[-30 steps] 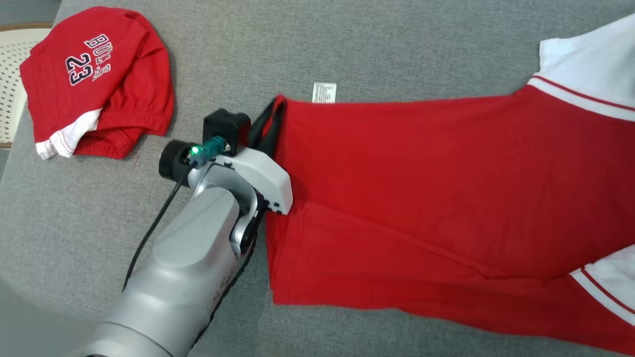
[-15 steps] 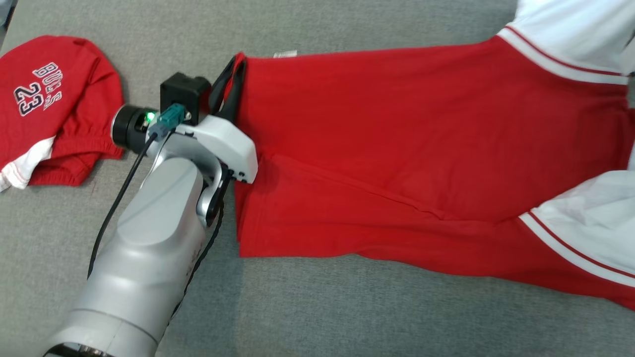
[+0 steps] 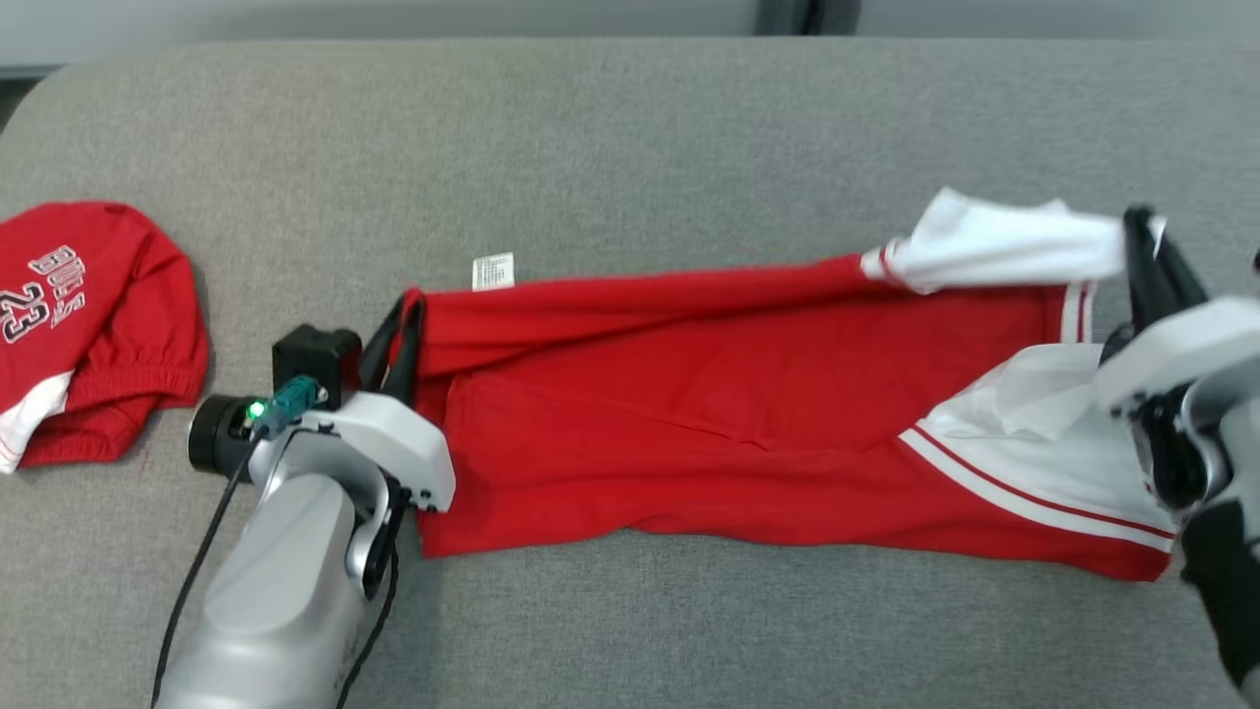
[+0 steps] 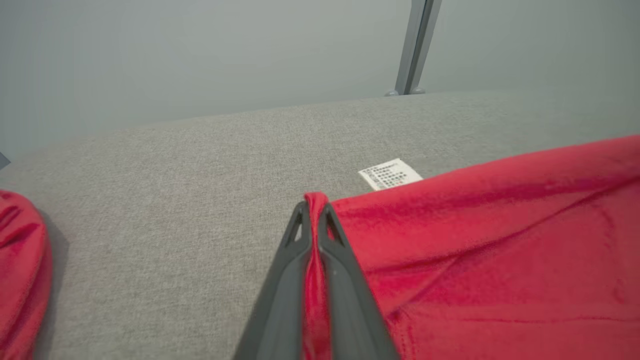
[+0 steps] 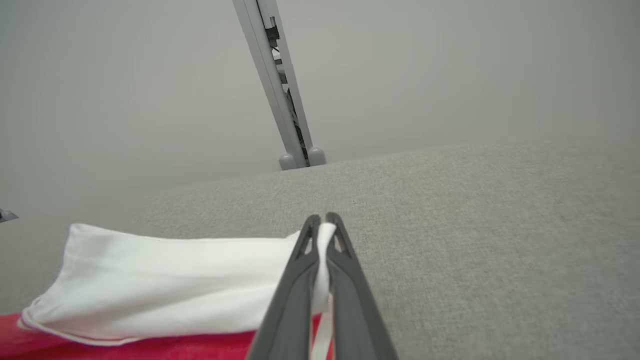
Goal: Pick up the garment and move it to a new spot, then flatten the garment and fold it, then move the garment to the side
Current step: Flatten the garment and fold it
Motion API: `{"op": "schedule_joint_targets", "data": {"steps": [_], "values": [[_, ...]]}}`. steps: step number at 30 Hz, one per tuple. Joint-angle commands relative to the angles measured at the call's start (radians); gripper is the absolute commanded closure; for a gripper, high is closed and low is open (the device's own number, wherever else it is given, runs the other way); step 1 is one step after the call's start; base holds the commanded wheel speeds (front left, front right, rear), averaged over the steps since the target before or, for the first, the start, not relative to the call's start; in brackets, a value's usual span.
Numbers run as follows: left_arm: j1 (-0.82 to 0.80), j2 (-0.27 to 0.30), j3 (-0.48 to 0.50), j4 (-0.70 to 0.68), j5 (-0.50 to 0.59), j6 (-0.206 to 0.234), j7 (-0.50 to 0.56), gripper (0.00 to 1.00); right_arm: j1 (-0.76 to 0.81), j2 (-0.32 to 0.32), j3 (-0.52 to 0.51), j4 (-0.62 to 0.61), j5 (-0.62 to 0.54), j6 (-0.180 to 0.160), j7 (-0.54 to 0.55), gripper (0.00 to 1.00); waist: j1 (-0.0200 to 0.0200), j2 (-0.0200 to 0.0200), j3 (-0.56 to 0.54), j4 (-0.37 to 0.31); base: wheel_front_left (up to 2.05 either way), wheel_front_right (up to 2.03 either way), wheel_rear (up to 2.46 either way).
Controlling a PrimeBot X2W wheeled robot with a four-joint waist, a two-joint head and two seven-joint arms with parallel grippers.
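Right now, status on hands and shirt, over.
Both shut: left hand on red shirt hem corner, right hand on its white sleeve. Shirt stretched across grey cushion. Far left, other red garment, apart.

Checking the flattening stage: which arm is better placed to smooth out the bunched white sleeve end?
Right, probably. The right gripper is shut on the white sleeve at that bunched end; the left gripper pinches the red hem corner at the opposite end.

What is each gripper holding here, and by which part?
Left gripper pinches the red garment at its bottom corner; right gripper pinches the edge of its white sleeve.
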Motion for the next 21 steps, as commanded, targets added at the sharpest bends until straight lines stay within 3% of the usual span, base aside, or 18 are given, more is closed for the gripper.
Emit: {"op": "schedule_joint_targets", "data": {"steps": [1,9,14,15,16,17,18,19,20,21], "values": [[0.028,0.006,0.013,-0.01,0.011,-0.004,-0.002,1.0,0.051,0.002,-0.008,-0.027,0.017,0.0,-0.004,1.0,0.0,0.0,-0.039,-0.025,0.0,0.0,0.0],[0.197,-0.014,0.073,-0.066,0.058,-0.007,-0.002,1.0,0.274,0.047,-0.02,-0.12,0.069,0.0,-0.004,1.0,0.0,0.0,-0.112,-0.052,0.0,0.0,0.0],[0.265,-0.028,0.106,-0.08,0.077,-0.001,-0.002,1.0,0.317,0.06,-0.032,-0.113,0.058,0.0,-0.004,1.0,0.0,0.0,-0.13,-0.056,0.0,0.0,0.0],[0.278,-0.031,0.113,-0.081,0.078,0.0,-0.002,0.93,0.322,0.061,-0.032,-0.106,0.054,0.0,-0.004,1.0,0.0,0.0,-0.132,-0.057,0.0,0.0,0.0],[0.289,-0.035,0.119,-0.084,0.083,0.003,-0.002,0.68,0.324,0.062,-0.034,-0.099,0.05,0.0,-0.005,1.0,0.0,0.0,-0.135,-0.056,0.0,0.0,0.0],[0.298,-0.038,0.127,-0.091,0.089,0.009,-0.002,0.36,0.326,0.063,-0.038,-0.093,0.048,0.0,-0.005,1.0,0.0,0.0,-0.139,-0.055,0.0,0.0,0.0],[0.311,-0.04,0.14,-0.1,0.089,0.013,-0.002,0.0,0.326,0.066,-0.043,-0.084,0.047,0.0,-0.005,0.71,0.0,0.0,-0.143,-0.053,0.0,0.0,0.0],[0.325,-0.043,0.151,-0.108,0.093,0.021,-0.002,0.0,0.328,0.07,-0.048,-0.075,0.051,0.0,-0.005,0.31,0.0,0.0,-0.146,-0.051,0.0,0.0,0.0],[0.339,-0.046,0.162,-0.122,0.095,0.026,-0.002,0.0,0.331,0.074,-0.049,-0.068,0.056,0.0,-0.005,0.0,0.0,0.0,-0.149,-0.049,0.0,0.0,0.0],[0.353,-0.049,0.171,-0.138,0.102,0.032,-0.002,0.0,0.333,0.073,-0.053,-0.065,0.057,0.0,-0.005,0.0,0.0,0.0,-0.153,-0.046,0.0,0.0,0.0]]}}
